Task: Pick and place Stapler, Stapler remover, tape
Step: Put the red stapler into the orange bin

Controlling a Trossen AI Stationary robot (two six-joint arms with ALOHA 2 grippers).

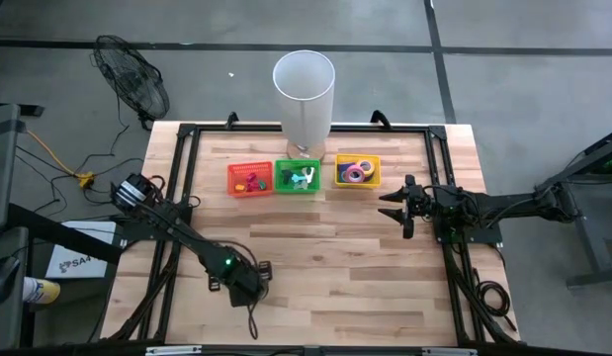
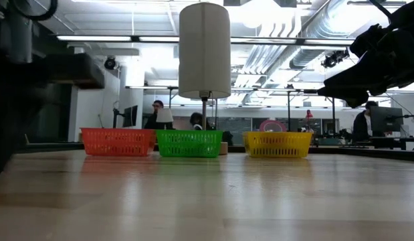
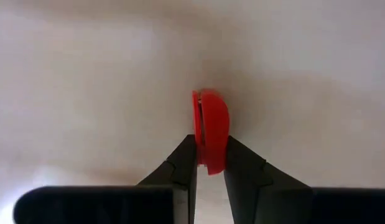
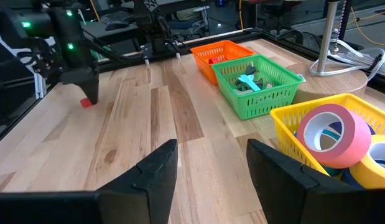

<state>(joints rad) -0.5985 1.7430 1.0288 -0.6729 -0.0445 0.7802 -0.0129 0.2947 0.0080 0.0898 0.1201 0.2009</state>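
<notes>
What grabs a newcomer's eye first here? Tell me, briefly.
Three bright baskets in a row at the table's far edge: orange basket, green basket, yellow basket holding tape rolls. A tall white cylinder stands behind them. Near the front, the left gripper pinches a small red object.

Only one bit of print is showing — a white box (image 1: 76, 260) lying on the floor left of the table (image 1: 325, 287) in the high view is carrying dark letters starting "SA", the rest cut off by the arm frame. Nothing else is reading as text — baskets, tape rolls and screens in the room behind are showing no legible labels, brands or numbers.
</notes>
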